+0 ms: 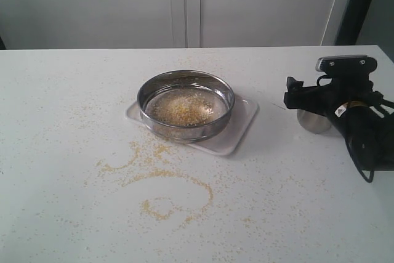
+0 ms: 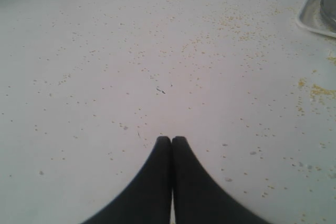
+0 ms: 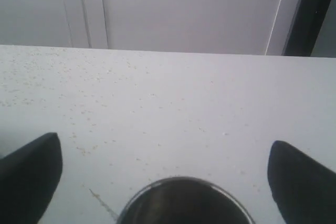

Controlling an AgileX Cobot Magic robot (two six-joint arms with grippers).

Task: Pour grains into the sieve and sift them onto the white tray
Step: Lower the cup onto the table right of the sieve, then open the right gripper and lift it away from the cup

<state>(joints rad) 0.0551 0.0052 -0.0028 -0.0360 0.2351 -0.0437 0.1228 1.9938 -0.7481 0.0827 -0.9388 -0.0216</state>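
Hovering left pincer: shut tight, empty, above speckled bench.
Spilled grains: curved trails in front of tray.
Sieve: upright on white tray, mid-bench; grains heaped on mesh.
Steel cup: right of tray.
Right pincer: spread wide, flanking cup, touching nothing.

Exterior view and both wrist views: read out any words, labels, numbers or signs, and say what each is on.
Small white label on the right arm: too small and blurred to read.
No other text: none on the sieve, white tray, steel cup or table.
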